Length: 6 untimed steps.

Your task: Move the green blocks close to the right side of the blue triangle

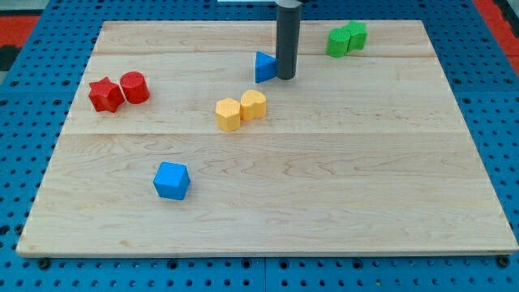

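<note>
The blue triangle (263, 67) lies near the view's top centre of the wooden board (324, 203). My tip (286, 77) stands right beside it, touching or almost touching its right edge. Two green blocks sit together at the view's top right: one (337, 42) on the left and one (356, 35) on the right, touching each other. They are well to the right of my tip and slightly above it.
Two yellow blocks (241, 109) sit side by side below the blue triangle. A red star block (105, 95) and a red cylinder (135, 87) sit at the view's left. A blue cube-like block (172, 180) lies at lower left.
</note>
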### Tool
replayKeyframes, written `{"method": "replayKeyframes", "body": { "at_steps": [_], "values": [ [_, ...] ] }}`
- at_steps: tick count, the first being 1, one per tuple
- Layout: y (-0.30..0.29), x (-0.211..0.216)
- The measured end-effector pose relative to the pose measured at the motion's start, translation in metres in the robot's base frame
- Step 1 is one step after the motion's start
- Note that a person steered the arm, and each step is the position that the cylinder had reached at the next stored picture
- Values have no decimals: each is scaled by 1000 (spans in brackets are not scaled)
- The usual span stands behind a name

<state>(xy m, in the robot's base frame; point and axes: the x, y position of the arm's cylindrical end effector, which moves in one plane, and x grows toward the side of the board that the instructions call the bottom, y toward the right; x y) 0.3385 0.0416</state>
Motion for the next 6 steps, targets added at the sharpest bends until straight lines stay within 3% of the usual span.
{"method": "replayKeyframes", "body": {
  "at_steps": [1,2,3,4,5,6],
  "values": [
    [-39,5],
    [-60,-31],
    [-52,-67],
    [-37,-52],
    [50,-27],
    [118,-52]
  ]
}}
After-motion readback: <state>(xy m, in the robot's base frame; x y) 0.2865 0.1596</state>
